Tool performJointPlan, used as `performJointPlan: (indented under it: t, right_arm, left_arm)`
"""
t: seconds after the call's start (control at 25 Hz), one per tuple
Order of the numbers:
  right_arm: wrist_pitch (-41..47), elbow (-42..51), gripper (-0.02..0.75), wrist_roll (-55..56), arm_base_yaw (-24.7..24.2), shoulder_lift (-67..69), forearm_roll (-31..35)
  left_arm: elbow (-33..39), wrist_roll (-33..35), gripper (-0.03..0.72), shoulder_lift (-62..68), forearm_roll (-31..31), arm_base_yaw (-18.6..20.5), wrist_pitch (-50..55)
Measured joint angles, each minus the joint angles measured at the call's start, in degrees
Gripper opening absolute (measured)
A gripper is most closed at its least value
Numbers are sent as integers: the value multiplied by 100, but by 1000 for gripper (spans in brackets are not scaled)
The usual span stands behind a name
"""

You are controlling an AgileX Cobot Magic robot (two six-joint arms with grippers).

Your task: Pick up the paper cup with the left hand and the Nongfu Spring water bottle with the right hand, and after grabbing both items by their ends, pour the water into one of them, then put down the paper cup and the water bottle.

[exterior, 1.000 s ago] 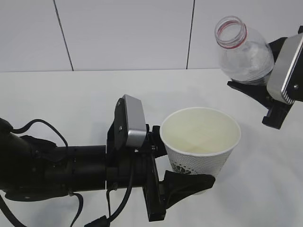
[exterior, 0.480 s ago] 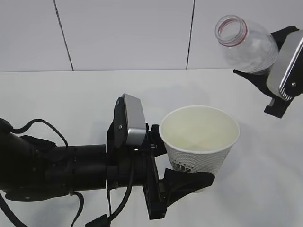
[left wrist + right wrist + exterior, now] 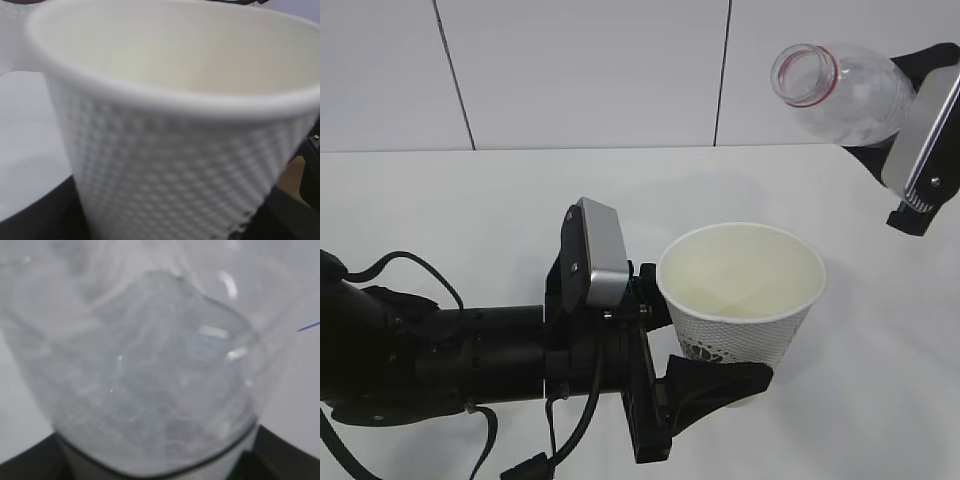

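The white paper cup (image 3: 740, 290) stands upright above the table with my left gripper (image 3: 715, 345) shut on its lower part. One black finger (image 3: 720, 385) wraps its front. In the left wrist view the cup (image 3: 175, 150) fills the frame. The clear Nongfu Spring water bottle (image 3: 845, 90) hangs high at the right, tilted far over, with its open red-ringed mouth (image 3: 805, 73) pointing left above and to the right of the cup. My right gripper (image 3: 892, 105) is shut on its lower half. The bottle (image 3: 150, 365) fills the right wrist view. No stream of water shows.
The white table (image 3: 470, 210) runs back to a pale panelled wall (image 3: 580, 70). My left arm (image 3: 430, 350) with its cables lies across the lower left of the exterior view.
The right gripper has lifted the bottle a little and tipped it further over, mouth toward the left. The cup and the left arm have stayed put.
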Motion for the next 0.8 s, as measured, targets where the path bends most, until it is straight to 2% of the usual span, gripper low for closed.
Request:
performJointPlan:
  t: [0.8]
  right_arm:
    - [-180, 0, 456, -861, 0, 0, 452]
  left_arm:
    - [0, -4, 539, 0, -147, 0, 13]
